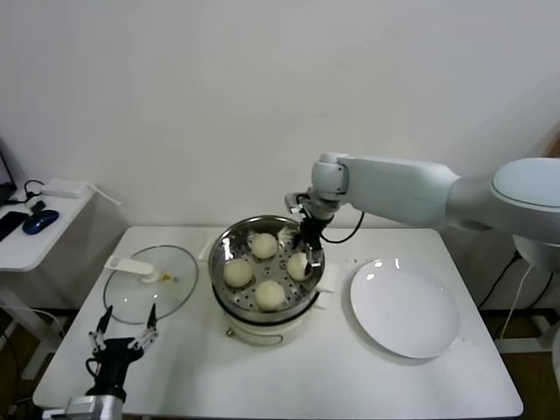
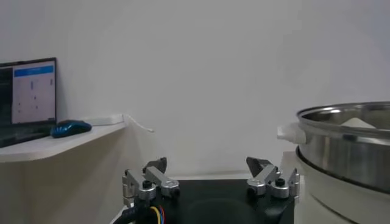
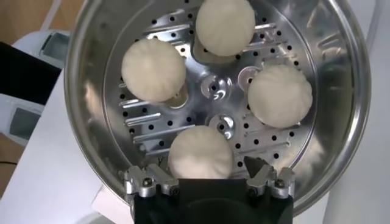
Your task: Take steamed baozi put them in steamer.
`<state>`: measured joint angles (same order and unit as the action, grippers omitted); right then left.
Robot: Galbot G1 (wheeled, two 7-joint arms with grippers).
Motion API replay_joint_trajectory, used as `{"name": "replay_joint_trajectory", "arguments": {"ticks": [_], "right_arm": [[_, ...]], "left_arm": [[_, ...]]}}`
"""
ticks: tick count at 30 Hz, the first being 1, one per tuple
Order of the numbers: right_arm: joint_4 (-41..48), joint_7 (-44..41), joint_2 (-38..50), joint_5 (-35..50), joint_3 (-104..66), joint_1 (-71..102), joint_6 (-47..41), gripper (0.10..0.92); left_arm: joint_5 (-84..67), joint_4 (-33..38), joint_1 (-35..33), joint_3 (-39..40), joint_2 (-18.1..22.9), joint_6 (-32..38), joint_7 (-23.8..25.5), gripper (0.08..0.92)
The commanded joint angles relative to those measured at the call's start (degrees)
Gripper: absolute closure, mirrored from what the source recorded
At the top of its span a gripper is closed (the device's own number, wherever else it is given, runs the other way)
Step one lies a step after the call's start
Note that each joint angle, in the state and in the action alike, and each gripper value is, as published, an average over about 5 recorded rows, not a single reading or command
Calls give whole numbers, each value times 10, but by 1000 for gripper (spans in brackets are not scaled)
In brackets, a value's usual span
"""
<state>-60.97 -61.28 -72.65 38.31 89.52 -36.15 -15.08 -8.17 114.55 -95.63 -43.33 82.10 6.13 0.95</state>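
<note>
1. We counted all four steamed baozi point(image 3: 201, 152) sitting on the perforated tray inside the steamer point(image 1: 229, 241), mid-counter toward the back edge; the white plate point(image 1: 404, 309) at the right edge was bare, so loading looked done.
2. Right hand point(image 3: 208, 181) hung over the steamer's right rim, fingers spread wide around the nearest baozi, apparently not gripping it.
3. Left hand point(image 1: 122, 331) waited open, holding nothing, near the front-left corner by the glass lid point(image 1: 150, 283).
</note>
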Motion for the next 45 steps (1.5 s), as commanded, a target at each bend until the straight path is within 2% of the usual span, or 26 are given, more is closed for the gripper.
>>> {"name": "replay_joint_trajectory", "arguments": {"ticks": [1,8,13,20,28,33,39,45], "right_arm": [[-32,-10,23,68,5,-57,2,202],[-96,2,113,96,-14,-99,2,203],[-131,54,211,74,-115,-48,3,203],[-180,145,352,4,-348,136,18,203],[-290,336,438,-27,-709,490,64,203],[-341,435,413,-58,-920,712,103,203],[-386,463,302,-100,-1121,932,140,203],[-421,486,176,-124,-1215,1060,191,203]], "left_arm": [[0,3,1,0,0,-1,0,177],[1,4,2,1,0,-3,0,177],[2,5,0,2,-1,-1,-2,177],[7,13,-7,7,4,18,-13,177],[25,25,-21,18,11,73,1,177],[37,32,-24,24,21,63,5,177],[58,33,-23,24,29,37,10,177],[56,30,-17,14,29,11,8,177]]}}
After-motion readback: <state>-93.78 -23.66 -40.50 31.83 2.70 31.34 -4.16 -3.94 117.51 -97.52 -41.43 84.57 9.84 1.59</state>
